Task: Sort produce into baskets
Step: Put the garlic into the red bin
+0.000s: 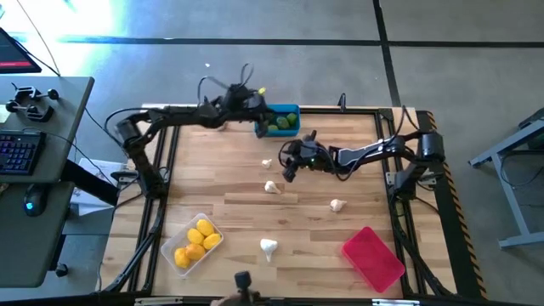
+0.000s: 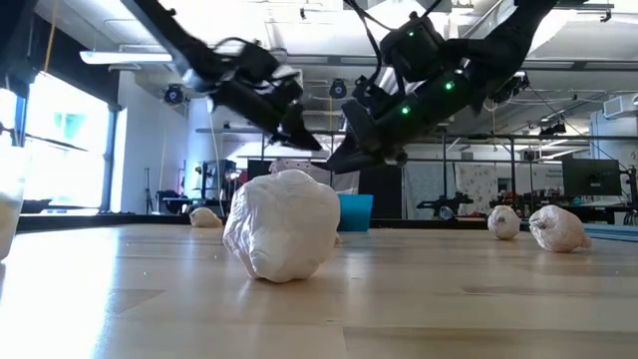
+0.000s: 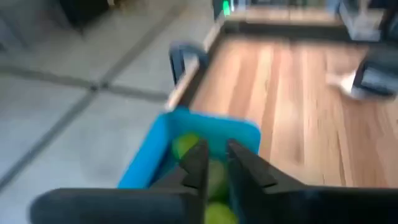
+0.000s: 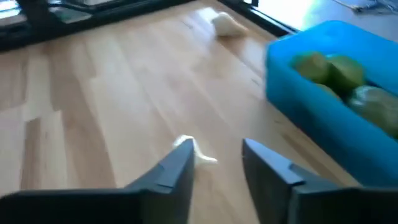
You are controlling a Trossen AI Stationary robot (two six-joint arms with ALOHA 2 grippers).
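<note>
The blue basket (image 1: 278, 121) stands at the table's far edge with dark green produce (image 4: 329, 71) in it. My left gripper (image 3: 216, 163) hovers just above this basket, its fingers nearly together with nothing between them. My right gripper (image 4: 214, 158) is open above the table's middle, a little to the near side of the blue basket. A small whitish garlic bulb (image 4: 194, 151) lies on the wood just past one of its fingertips. Four more bulbs (image 1: 272, 187) (image 1: 337, 204) (image 1: 269, 247) rest on the table. The clear basket (image 1: 194, 244) holds yellow lemons (image 1: 200, 238).
The red basket (image 1: 372, 257) lies at the near right, and the clear basket at the near left. Bare wood lies between the scattered bulbs. In the low view one bulb (image 2: 282, 224) sits close to the near edge. A desk with a keyboard (image 1: 21, 153) stands left of the table.
</note>
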